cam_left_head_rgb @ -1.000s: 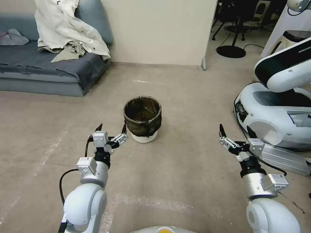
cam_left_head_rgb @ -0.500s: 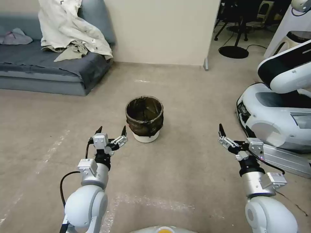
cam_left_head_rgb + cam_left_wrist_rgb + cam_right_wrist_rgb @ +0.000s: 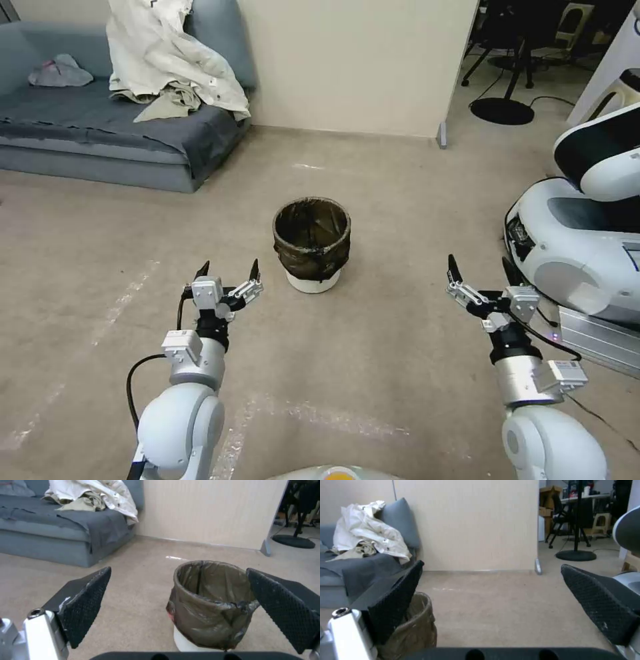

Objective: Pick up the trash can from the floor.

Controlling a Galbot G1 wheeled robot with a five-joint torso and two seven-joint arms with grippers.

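Note:
The trash can (image 3: 311, 243) is a small round white bin with a dark bag folded over its rim, standing upright on the beige floor (image 3: 373, 360) ahead of me. My left gripper (image 3: 228, 271) hangs open a little short of it and to its left, holding nothing. My right gripper (image 3: 479, 267) is open too, farther off to the can's right. In the left wrist view the trash can (image 3: 210, 605) stands just beyond the spread fingers (image 3: 85, 602). The right wrist view has the trash can (image 3: 416, 627) partly hidden behind one of that gripper's fingers (image 3: 391, 605).
A grey sofa (image 3: 100, 143) with a white cloth heaped on it (image 3: 173, 60) stands at the back left. A beige partition wall (image 3: 360, 67) rises behind the can. Another large white robot (image 3: 587, 220) sits close on the right, with a metal rail (image 3: 600, 337) beside my right arm.
The whole head view has shifted: the can, the sofa and the other robot all sit further right in the picture now. Both arms keep the same open pose.

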